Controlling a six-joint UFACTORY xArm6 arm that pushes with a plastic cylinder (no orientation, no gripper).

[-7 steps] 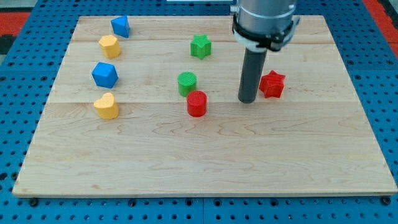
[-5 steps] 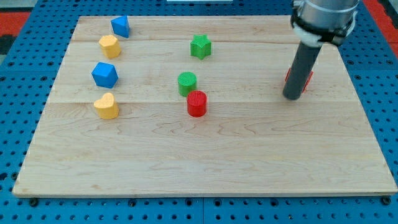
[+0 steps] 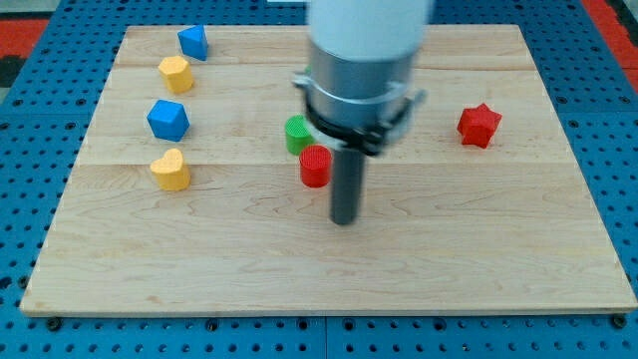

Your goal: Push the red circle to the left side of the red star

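Note:
The red circle stands near the middle of the wooden board. The red star lies far to its right, near the view's right. My tip moves low over the board just below and to the right of the red circle, apart from it. The arm's body hides the board above the circle, including the right edge of the green circle.
At the view's left stand a blue block, a yellow block, a blue block and a yellow heart. The green star seen earlier is hidden behind the arm.
My tip pushed the red star to the right, then swung left and down to beside the red circle. The red circle has not moved.

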